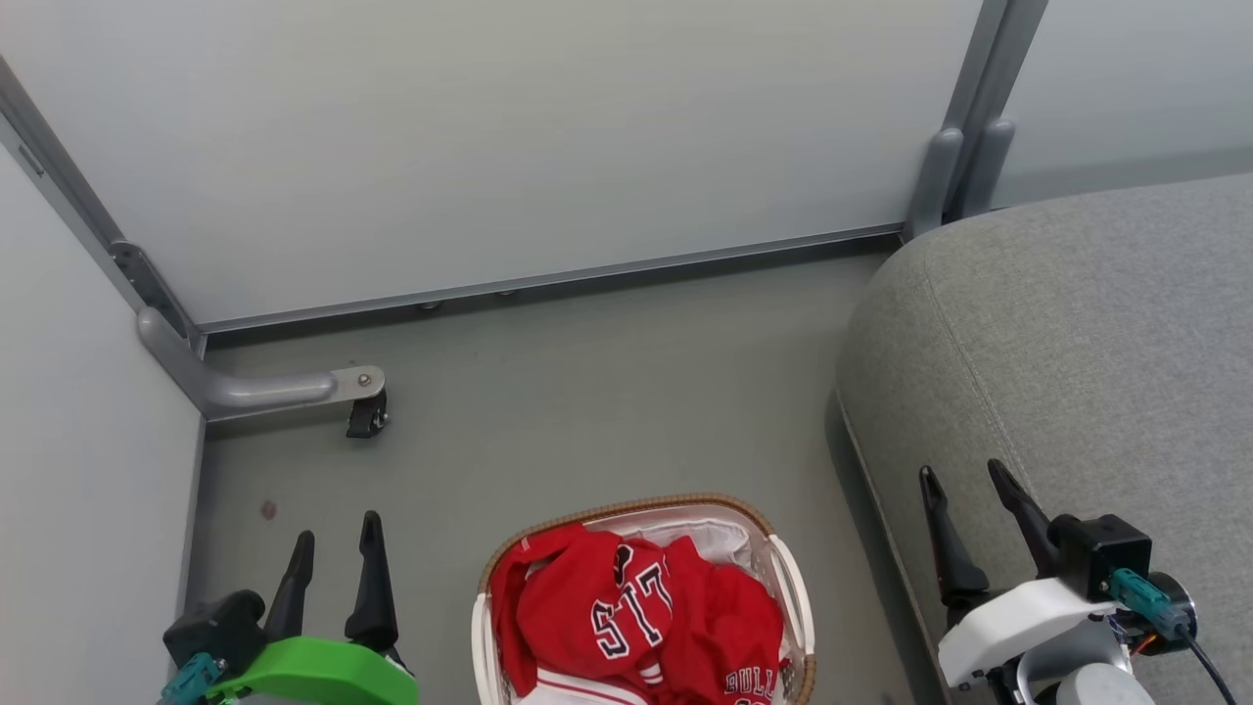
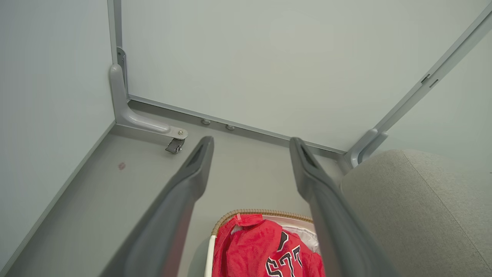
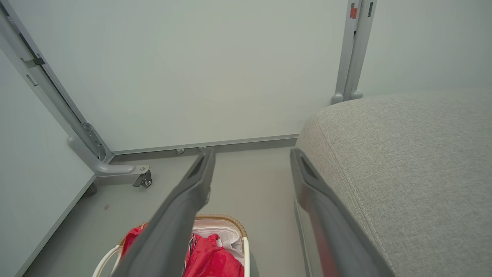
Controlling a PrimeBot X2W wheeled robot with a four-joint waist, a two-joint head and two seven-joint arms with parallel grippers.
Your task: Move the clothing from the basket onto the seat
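The basket (image 1: 795,587) is standing on the floor (image 1: 587,392) just beside the seat (image 1: 1077,333), holding the red clothing (image 1: 626,612) bunched over its white liner (image 1: 707,534). The left hand (image 1: 338,526) and right hand (image 1: 961,467) are flanking it, fingers spread apart, gripping nothing

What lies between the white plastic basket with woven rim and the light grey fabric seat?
A bare strip of grey floor lies between the basket and the seat, as the head view shows.

"BULL" on red clothing (image 1: 636,617)
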